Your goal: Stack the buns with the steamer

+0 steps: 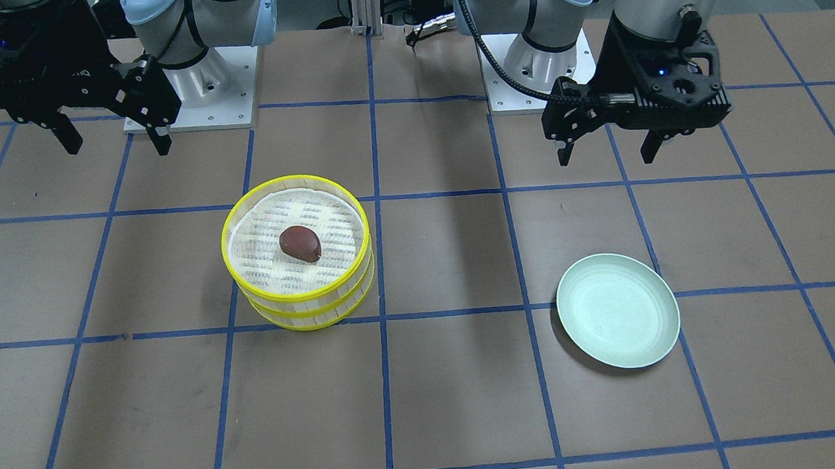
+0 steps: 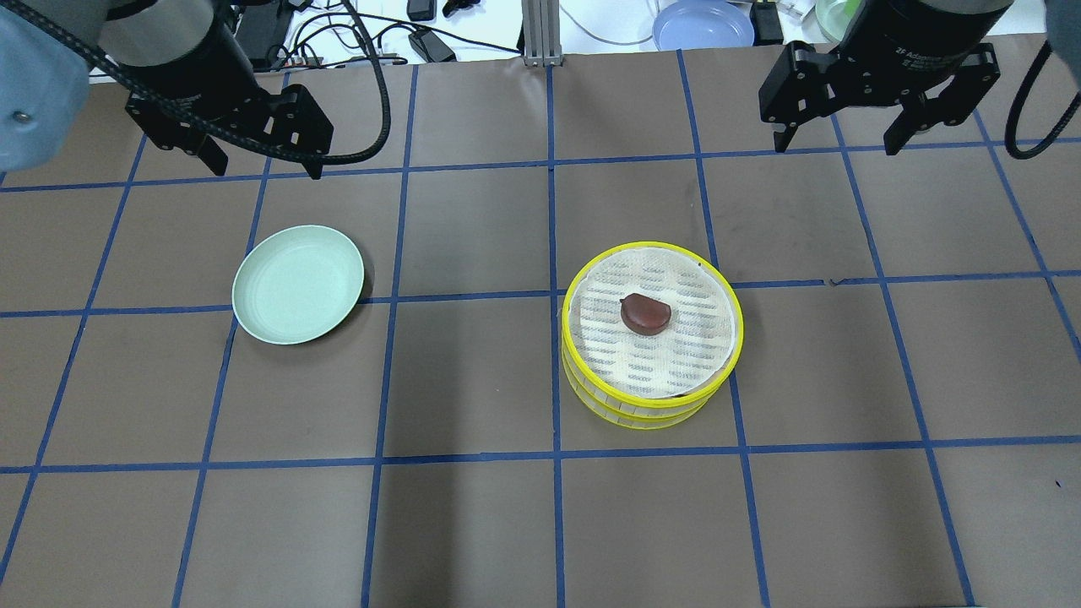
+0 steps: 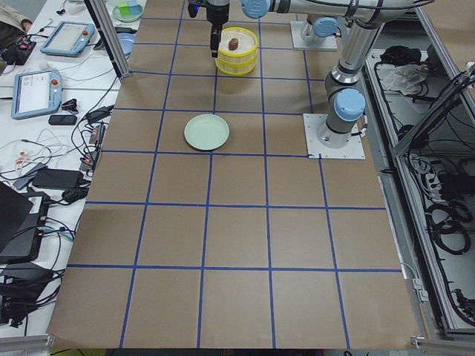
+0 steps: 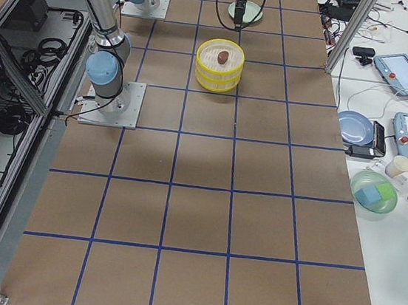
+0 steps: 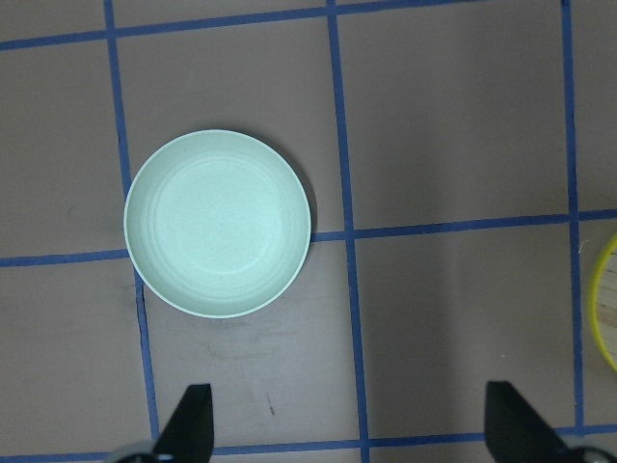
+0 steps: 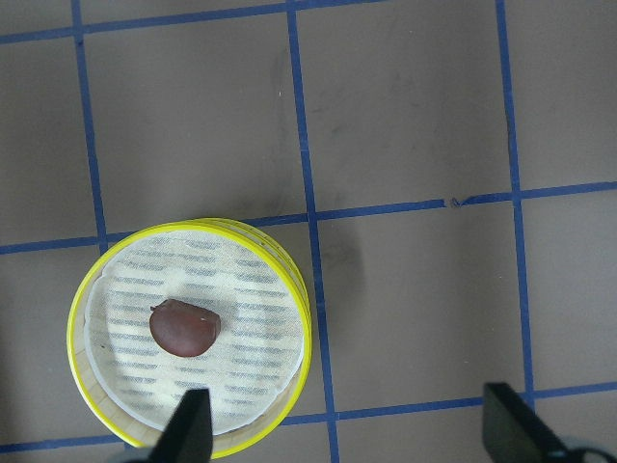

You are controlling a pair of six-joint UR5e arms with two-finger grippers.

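Two yellow-rimmed steamer trays [image 1: 261,239] stand stacked one on the other, right of the table's middle in the overhead view [image 2: 676,359]. A dark reddish-brown bun [image 1: 300,243] lies in the top tray, also in the overhead view [image 2: 645,312] and the right wrist view [image 6: 183,329]. The cream-yellow bun is hidden. My right gripper [image 2: 836,143] is open and empty, high beyond the stack. My left gripper [image 2: 268,167] is open and empty, high beyond the pale green plate [image 2: 297,283].
The green plate [image 5: 217,222] is empty. Blue tape lines grid the brown table. A blue bowl [image 2: 703,24] and cables lie beyond the far edge. Tablets [image 4: 405,71] lie on the side bench.
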